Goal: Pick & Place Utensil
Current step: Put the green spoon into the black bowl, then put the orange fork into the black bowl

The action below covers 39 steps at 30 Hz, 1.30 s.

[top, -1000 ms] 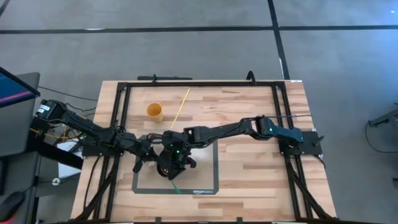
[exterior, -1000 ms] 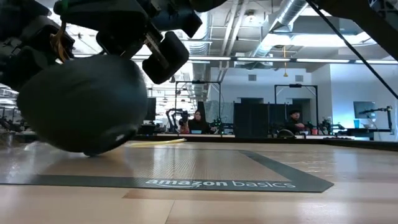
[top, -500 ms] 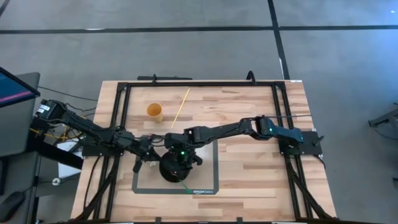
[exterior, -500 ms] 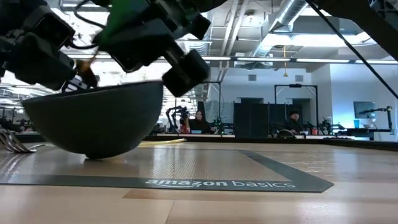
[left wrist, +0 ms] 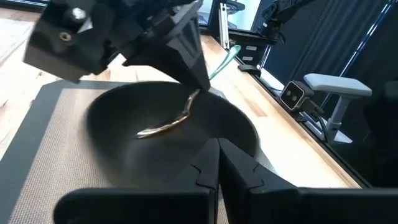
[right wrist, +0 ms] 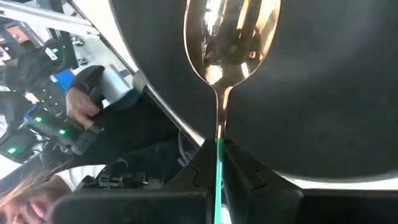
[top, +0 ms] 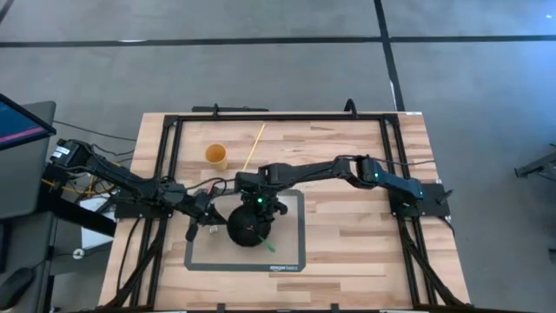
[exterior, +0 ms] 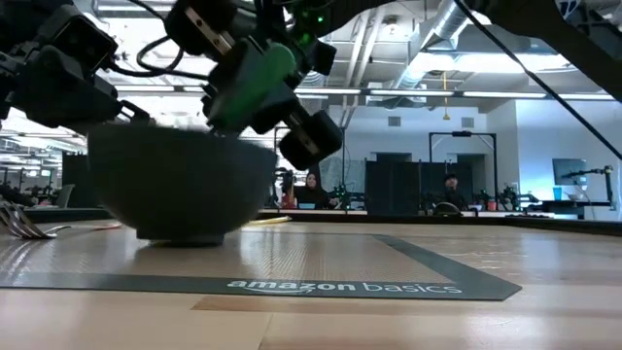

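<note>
A black bowl (top: 243, 230) stands upright on its base on the grey mat (top: 291, 252); the low view shows its side (exterior: 180, 185). A spoon with a gold head (right wrist: 233, 31) and a green handle (left wrist: 225, 57) reaches down into the bowl, head low inside it (left wrist: 163, 127). My right gripper (top: 259, 209) hangs over the bowl from the far right, shut on the spoon. My left gripper (top: 217, 217) sits at the bowl's left rim, fingers shut (left wrist: 217, 155). My right gripper pinches the spoon's green handle (right wrist: 217, 163) between its two fingers, close to where it joins the gold neck. The fingers point down into the bowl and lie along the spoon. The head hangs below them inside the bowl; the handle's free end sticks up behind. My left gripper is shut at the bowl's left rim (left wrist: 186, 171), coming level from the table's left. Its own fingers hide the place of contact, so the kind of hold cannot be told. The bowl rests flat on the mat.
A yellow cup (top: 215, 155) and a thin wooden stick (top: 252, 149) lie toward the far left of the table. Metal cutlery (exterior: 24, 226) lies left of the bowl on the mat. The table's right half is bare wood inside a black frame (top: 387, 156).
The bowl, tipped steeply on its side a second ago, has swung back upright onto its base, with my left gripper at its rim throughout. My right gripper has moved a little toward the far edge, carrying the spoon over and down into the bowl.
</note>
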Tool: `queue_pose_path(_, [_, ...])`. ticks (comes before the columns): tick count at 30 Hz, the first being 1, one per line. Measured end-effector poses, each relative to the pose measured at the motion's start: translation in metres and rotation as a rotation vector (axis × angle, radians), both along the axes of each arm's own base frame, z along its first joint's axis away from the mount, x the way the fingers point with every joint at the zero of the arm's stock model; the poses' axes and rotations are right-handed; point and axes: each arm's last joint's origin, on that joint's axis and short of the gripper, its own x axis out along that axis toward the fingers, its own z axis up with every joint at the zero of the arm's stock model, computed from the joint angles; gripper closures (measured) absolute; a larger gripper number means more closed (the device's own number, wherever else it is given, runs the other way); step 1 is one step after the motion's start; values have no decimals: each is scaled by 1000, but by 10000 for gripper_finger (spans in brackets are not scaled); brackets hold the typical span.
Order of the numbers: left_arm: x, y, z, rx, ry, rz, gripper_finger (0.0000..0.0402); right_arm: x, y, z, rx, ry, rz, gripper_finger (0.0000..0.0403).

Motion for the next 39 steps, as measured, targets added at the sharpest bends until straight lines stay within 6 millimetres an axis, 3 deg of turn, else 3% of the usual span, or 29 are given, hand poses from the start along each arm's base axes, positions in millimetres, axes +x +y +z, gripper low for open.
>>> queue_pose_path(6, [0,0,0,0,-1,3,396,1,-9,-1,-56,-13,-27,386])
queue_pose_path(14, [0,0,0,0,-1,2,396,1,-19,0,-15,-12,-34,357])
queue_pose_path(22, [0,0,0,0,-1,-1,396,2,-33,0,-8,-4,-74,354])
queue_pose_path(30, [0,0,0,-5,1,0,396,9,-50,6,-25,-180,-24,365])
queue_pose_path(34, [1,3,0,-8,3,42,392,10,-59,26,-126,-360,72,379])
queue_pose_path(39, [11,5,15,-55,-16,108,364,-8,-62,90,-431,-509,158,396])
